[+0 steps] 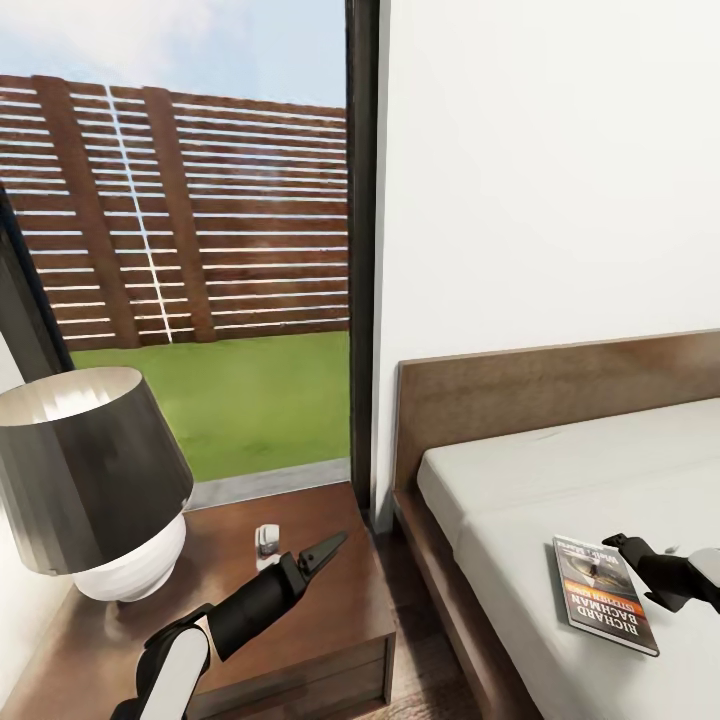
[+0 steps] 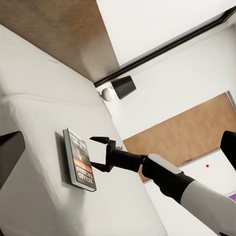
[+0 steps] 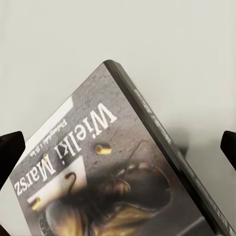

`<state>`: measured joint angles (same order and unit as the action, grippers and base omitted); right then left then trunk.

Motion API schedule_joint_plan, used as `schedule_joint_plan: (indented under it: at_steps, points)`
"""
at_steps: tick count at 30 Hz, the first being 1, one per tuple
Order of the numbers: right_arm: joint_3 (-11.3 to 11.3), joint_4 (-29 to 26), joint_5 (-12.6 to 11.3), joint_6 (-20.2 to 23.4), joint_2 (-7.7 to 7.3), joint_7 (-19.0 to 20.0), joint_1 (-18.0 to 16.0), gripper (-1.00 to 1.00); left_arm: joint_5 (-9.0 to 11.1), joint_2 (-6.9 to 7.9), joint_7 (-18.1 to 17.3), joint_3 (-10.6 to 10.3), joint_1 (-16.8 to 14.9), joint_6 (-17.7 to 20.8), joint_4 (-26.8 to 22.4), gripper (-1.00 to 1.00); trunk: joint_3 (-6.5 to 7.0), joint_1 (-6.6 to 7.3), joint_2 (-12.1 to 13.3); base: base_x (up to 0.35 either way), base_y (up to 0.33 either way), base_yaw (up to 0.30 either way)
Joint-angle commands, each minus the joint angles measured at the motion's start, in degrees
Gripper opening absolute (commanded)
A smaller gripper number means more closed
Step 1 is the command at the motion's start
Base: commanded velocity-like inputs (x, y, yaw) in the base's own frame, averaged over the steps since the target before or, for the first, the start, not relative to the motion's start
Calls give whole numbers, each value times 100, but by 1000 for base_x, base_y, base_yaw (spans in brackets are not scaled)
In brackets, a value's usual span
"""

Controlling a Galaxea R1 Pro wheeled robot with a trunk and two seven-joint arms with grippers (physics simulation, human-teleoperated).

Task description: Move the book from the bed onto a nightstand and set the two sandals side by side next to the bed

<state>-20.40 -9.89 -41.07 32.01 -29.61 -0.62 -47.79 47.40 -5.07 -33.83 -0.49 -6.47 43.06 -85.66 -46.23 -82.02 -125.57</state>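
Glossy dark wood nightstand; matt brown wood headboard; smooth matt pale mattress; paperback book, slightly shiny printed cover.

- Book lies flat on the bed, near its left edge.
- Nightstand stands left of the bed; lamp on its left part.

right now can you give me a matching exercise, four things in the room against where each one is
Things:
1. book
2. lamp
3. right end effector
4. left end effector

Places:
a. over the nightstand, open
b. flat on the bed
c. standing on the nightstand
d. open beside the book

Pairs: 1-b, 2-c, 3-d, 4-a
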Motion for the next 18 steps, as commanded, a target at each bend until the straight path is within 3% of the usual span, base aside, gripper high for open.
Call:
schedule_joint_plan:
  at_steps: [1,18]
  points:
    - [-17,-4,-6,25,-1,-5,-2,100,24,-2,0,5,-3,36,0,100,-6,1,-3,0,0,0]
    - [-17,-5,-2,10,10,-5,-2,100,24,-2,-1,9,-3,35,4,100,-6,1,-3,0,0,0]
